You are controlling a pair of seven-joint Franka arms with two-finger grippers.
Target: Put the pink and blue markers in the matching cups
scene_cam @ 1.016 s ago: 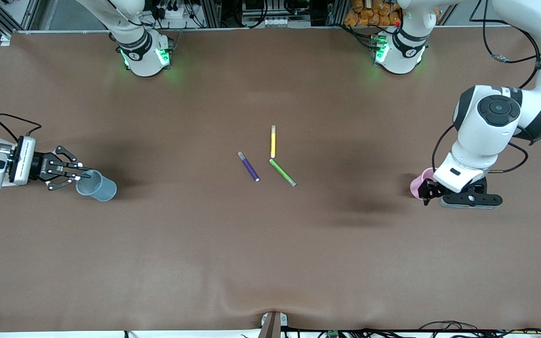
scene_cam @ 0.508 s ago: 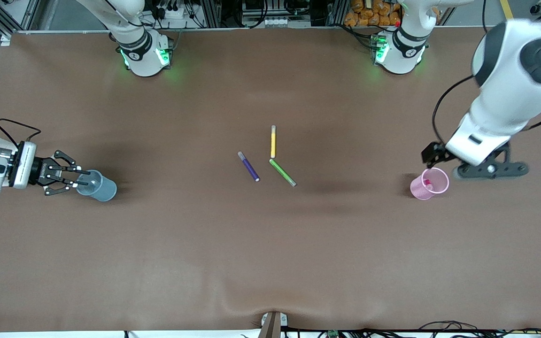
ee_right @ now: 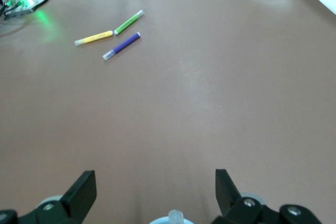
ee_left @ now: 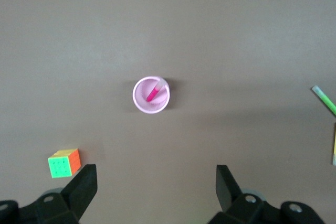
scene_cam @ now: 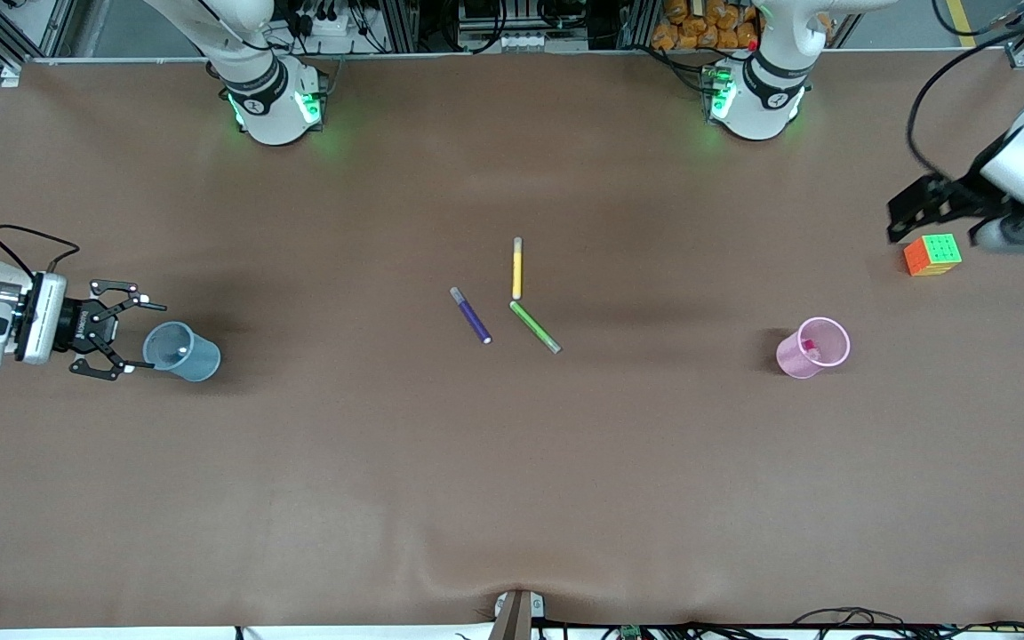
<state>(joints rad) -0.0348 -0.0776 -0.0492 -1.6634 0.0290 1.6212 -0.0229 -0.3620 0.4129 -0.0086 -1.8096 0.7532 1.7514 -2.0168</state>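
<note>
The pale pink cup (scene_cam: 812, 348) stands upright toward the left arm's end of the table, with the pink marker (scene_cam: 810, 349) leaning inside it. The left wrist view looks down on that cup (ee_left: 151, 95) and marker (ee_left: 153, 93). My left gripper (scene_cam: 956, 227) hangs open and empty, up over the table's edge by a colour cube. The pale blue cup (scene_cam: 181, 352) stands toward the right arm's end. A marker's pale end (ee_right: 175, 216) pokes up from its rim (ee_right: 170, 222). My right gripper (scene_cam: 134, 338) is open beside the blue cup, touching nothing.
A yellow pen (scene_cam: 517, 268), a purple pen (scene_cam: 471, 316) and a green pen (scene_cam: 535, 326) lie together mid-table. A colour cube (scene_cam: 932, 254) sits under the left gripper, farther from the front camera than the pink cup.
The right gripper opened, let go of the marker in the blue cup and drew back a little. The left arm rose and swung away from the pink cup, uncovering the cube.
</note>
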